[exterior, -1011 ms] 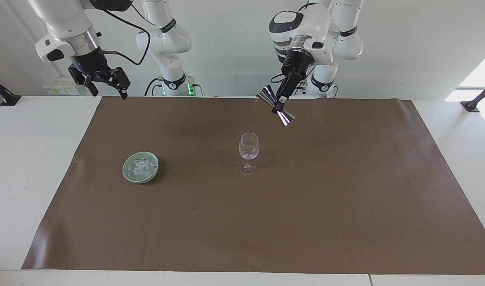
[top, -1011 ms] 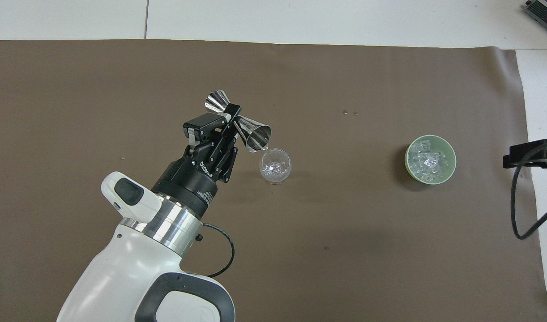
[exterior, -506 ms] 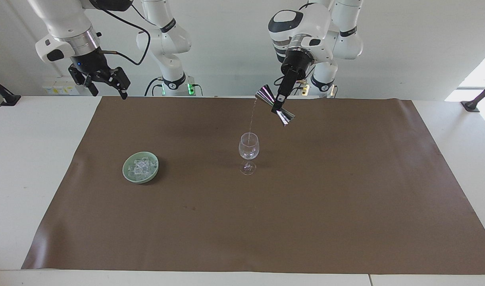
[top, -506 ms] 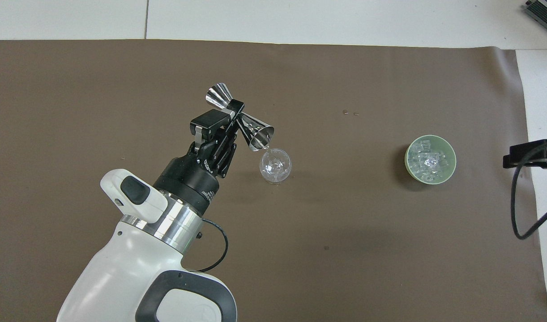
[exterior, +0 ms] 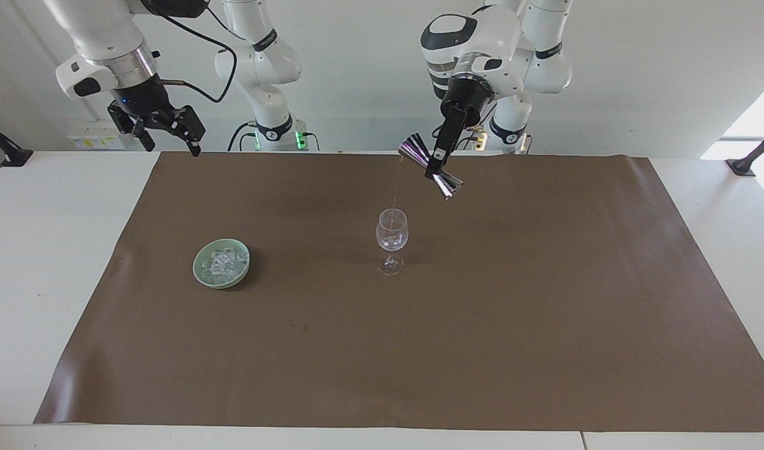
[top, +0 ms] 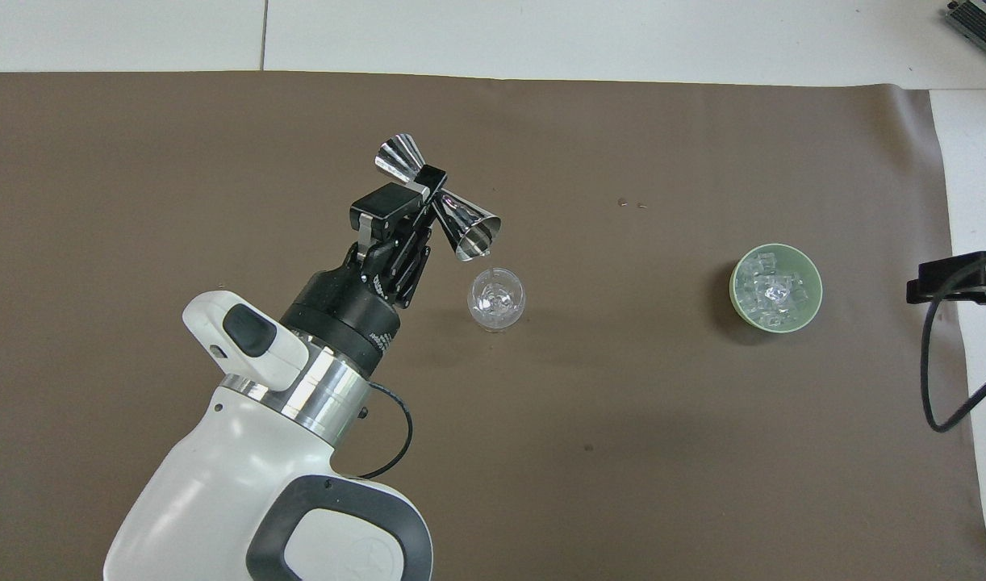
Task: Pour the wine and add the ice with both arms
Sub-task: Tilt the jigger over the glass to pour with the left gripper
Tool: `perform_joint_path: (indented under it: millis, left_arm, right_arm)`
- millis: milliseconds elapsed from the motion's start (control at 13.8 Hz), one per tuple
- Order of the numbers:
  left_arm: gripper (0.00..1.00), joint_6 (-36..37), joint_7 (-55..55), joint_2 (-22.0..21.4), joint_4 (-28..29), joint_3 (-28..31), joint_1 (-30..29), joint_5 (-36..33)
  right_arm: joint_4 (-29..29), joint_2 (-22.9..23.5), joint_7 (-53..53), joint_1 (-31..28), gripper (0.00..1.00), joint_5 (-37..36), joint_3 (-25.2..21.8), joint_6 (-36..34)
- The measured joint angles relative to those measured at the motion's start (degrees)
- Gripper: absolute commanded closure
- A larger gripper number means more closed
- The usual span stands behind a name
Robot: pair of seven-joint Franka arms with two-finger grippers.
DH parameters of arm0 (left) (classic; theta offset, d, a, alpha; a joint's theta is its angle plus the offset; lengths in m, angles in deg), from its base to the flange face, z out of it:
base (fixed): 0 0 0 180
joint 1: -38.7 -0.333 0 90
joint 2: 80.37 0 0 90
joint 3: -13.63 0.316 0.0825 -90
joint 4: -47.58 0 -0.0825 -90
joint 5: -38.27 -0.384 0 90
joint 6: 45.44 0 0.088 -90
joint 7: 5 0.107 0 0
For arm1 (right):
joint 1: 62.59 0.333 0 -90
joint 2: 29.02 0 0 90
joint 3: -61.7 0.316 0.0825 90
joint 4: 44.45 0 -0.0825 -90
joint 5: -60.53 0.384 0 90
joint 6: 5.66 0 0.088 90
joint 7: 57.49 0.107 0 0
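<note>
Pouring stage, two arms at a table. The left gripper (exterior: 433,164) clamps the waist of a double-ended steel jigger (exterior: 431,165), held tilted in the air above the wine glass (exterior: 391,239), its lower mouth tipped toward the bowl of the glass. A faint thread of clear liquid shows between that mouth and the glass rim. The wine glass stands upright on its foot near the middle of the brown mat (exterior: 544,325). The ice (exterior: 222,262) lies piled in a green bowl (exterior: 201,270) beside the wine glass, toward the right arm's end of the table, well apart from it. The right gripper (exterior: 169,131) waits with jaws spread wide and empty, raised toward the right arm's end of the mat, on the bowl's side of the wine glass.

Risks, as judgement: the stream falls from well above a narrow rim, so a small sideways drift of the jigger would likely put liquid on the mat; a descending jigger could knock the tall, narrow-footed glass over.

Surface and room: a smooth brown mat covers most of a white table (exterior: 44,250), with a few small specks on it; a plain white wall stands at the robots' end.
</note>
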Motion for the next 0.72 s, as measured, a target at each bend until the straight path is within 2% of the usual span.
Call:
perform_joint_path:
  millis: [722]
  left_arm:
    - [1.00, -0.11, 6.93, 1.20, -1.82, 0.10, 0.00, -0.41]
  right_arm:
    - [0.00, 0.00, 0.00, 0.00, 0.00, 0.00, 0.00, 0.00]
